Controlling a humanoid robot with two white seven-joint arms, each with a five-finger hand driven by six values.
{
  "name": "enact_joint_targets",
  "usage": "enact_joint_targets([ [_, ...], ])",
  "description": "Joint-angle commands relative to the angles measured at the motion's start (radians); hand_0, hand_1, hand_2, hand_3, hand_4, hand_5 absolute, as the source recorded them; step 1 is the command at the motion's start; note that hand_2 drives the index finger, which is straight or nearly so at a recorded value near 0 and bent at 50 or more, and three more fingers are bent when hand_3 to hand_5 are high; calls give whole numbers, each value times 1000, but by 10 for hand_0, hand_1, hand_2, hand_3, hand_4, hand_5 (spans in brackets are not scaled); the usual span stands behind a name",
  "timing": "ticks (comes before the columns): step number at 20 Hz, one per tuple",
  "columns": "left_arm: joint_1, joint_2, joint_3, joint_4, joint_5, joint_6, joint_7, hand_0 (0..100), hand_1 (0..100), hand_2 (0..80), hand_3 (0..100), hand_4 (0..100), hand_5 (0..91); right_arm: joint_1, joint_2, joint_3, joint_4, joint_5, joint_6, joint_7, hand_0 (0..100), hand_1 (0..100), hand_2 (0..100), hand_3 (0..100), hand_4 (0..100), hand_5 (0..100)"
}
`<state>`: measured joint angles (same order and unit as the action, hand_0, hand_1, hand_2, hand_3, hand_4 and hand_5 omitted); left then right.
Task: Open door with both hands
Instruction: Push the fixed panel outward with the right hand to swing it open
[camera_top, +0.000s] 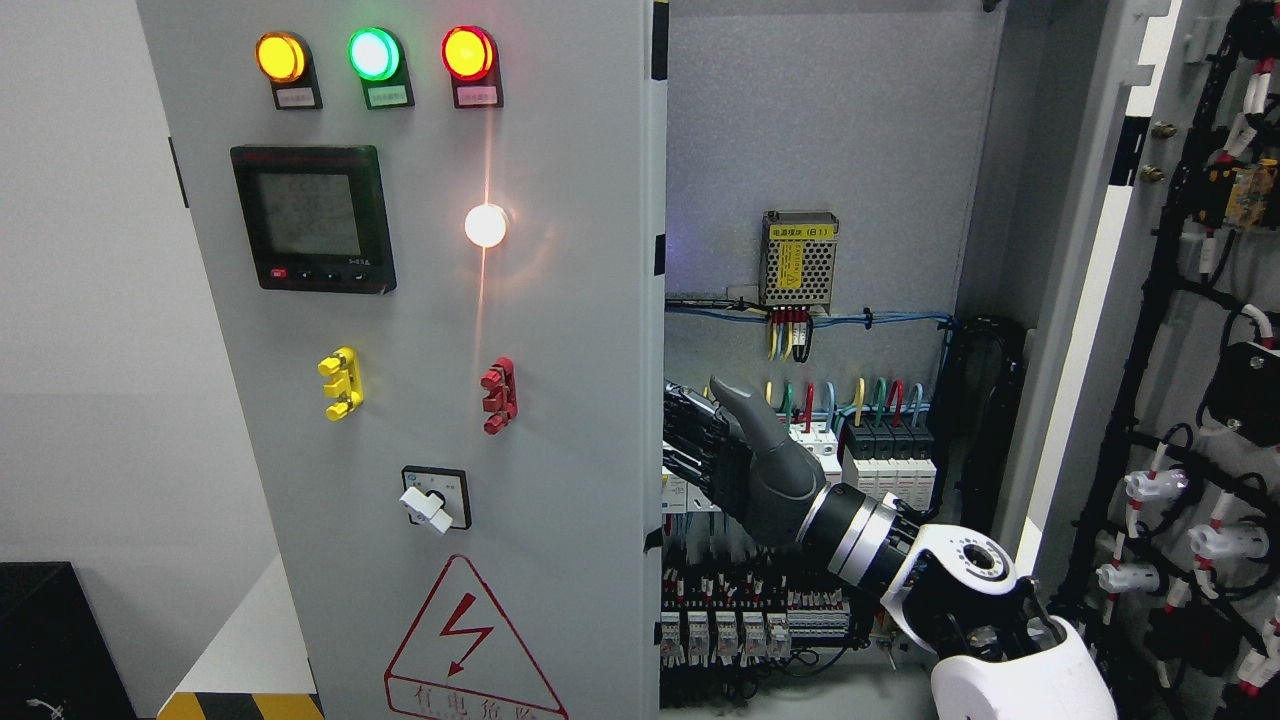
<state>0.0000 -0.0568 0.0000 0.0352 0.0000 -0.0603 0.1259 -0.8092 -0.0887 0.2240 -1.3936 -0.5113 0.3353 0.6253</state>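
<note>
Cabinet, electrical, two-door, grey steel; entry runs from frame left to frame right.

Left door (560, 330): fills the left and centre of the frame, closed or nearly so, its free edge a vertical line at frame centre. Carries three lit indicator lamps (373, 55) at upper left (amber, green, red), a digital meter (312, 218), a white lit lamp (486, 225), a yellow terminal block (341, 383), a red terminal block (499, 395), a rotary selector switch (434, 500) and a shock-warning triangle (470, 650) at the bottom.

Right hand (722, 455): arm enters from the lower right; dark fingers (690, 440) reach to the free edge of the left door, right of centre. Thumb raised and apart. Fingers partly extended, not a tight fist; whether they hook the door edge or only touch it cannot be told.

Interior: exposed right of centre; power supply unit (799, 258) on the back panel, breakers (885, 465) and coloured wiring below.

Right door (1130, 300): swung fully out at the far right, inner face with cable harness showing.

Left hand: not in view.

Progress, as judged: right door done; left door remains to be pulled open. Roughly half complete.
</note>
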Motion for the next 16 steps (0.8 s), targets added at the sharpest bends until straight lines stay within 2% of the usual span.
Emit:
enact_joint_targets([
  [1,14,0,2,0,-3,0,0,0,0,0,0,0,0,7,-3,-3,-7,-1,1,-6,192,0,0,0,0,0],
  [7,14,0,2,0,-3,0,0,0,0,0,0,0,0,30,-10,15,-99,-7,1,-4,192,0,0,0,0,0],
  [16,14,0,2,0,-3,0,0,0,0,0,0,0,0,123,-20,150,-243,-7,1,-4,192,0,0,0,0,0],
])
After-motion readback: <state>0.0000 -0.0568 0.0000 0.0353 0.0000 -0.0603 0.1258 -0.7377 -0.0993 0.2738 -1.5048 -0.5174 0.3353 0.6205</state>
